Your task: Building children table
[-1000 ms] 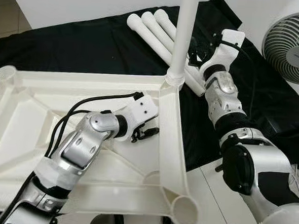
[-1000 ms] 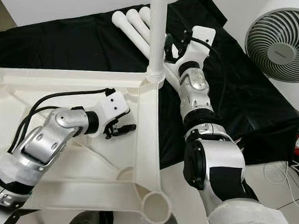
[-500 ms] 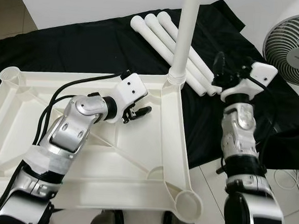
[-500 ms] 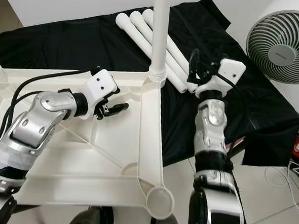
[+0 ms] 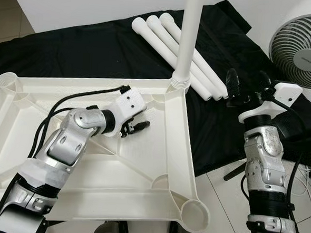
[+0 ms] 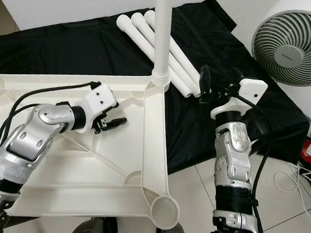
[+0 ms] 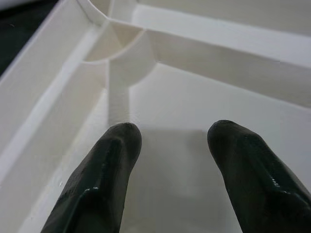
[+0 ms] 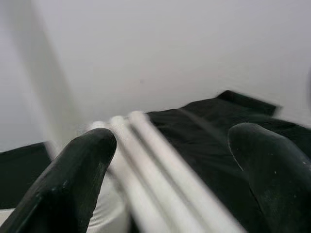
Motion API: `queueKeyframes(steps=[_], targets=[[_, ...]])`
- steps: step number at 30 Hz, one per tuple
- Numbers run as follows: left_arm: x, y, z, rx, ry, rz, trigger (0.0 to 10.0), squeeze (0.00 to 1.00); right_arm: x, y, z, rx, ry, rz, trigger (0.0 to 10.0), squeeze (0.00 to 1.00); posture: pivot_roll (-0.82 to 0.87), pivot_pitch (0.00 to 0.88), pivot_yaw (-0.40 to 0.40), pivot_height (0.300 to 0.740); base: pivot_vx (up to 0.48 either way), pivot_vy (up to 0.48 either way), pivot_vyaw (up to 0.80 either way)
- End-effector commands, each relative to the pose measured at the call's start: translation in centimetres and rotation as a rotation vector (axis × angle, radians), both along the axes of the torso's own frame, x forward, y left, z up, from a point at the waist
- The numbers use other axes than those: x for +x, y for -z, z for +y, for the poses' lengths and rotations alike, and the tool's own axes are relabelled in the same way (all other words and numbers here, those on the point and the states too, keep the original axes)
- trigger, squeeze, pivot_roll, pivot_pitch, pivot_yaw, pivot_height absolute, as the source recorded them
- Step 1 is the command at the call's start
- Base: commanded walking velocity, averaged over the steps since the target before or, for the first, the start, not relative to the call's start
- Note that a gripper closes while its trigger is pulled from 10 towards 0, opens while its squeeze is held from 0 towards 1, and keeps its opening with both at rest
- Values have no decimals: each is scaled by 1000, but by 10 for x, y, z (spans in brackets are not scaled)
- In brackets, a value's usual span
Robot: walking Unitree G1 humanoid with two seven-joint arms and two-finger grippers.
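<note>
The white plastic tabletop (image 5: 175,149) lies upside down in front of me, ribs up. One white leg (image 5: 188,39) stands upright in its far right corner socket. Three loose legs (image 5: 161,36) lie side by side on the black cloth (image 5: 85,49) behind it. My left gripper (image 5: 136,127) is open and hovers inside the frame, left of the upright leg's corner; the left wrist view shows its fingertips (image 7: 114,150) over the bare underside near a rib joint. To the right of the loose legs' near ends, my right gripper (image 5: 247,82) stands open over the cloth, holding nothing.
A grey floor fan (image 5: 302,43) stands at the far right. Open corner sockets show at the near right (image 5: 194,213) and far left (image 5: 7,79) of the tabletop. White floor tiles (image 5: 219,194) lie right of the frame, with cables near the right arm.
My right gripper has pulled away from the upright leg, to the right and nearer me. My left gripper has moved off the right rail, farther into the frame.
</note>
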State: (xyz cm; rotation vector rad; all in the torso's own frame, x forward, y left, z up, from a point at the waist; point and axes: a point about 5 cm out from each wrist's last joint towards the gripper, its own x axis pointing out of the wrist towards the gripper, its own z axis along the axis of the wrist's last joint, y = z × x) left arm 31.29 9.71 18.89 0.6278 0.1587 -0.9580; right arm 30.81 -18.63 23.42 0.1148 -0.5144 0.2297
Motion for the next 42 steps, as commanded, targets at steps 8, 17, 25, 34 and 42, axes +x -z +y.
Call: queueKeyframes(steps=[8, 17, 25, 34, 42], targets=[[19, 31, -2, 29, -116, 72, 10000, 0, -23, 11, 19, -45, -229, 93, 10000, 0, -99, 186, 63, 740, 0, 0, 0], [57, 33, 18, 42, -386, -16, 10000, 0, -30, 14, 32, -18, -265, 139, 10000, 0, -119, 174, 60, 740, 0, 0, 0], [79, 23, 46, 63, -534, -89, 10000, 0, -37, 18, 42, -13, -308, 173, 10000, 0, -123, 179, 64, 740, 0, 0, 0], [97, -3, 68, -2, -711, -194, 10000, 0, -37, 18, 46, -17, -310, 184, 10000, 0, -127, 179, 68, 740, 0, 0, 0], [104, -41, 53, -401, -701, -212, 10000, 0, -39, 20, 50, -16, -309, 194, 10000, 0, -133, 180, 74, 740, 0, 0, 0]])
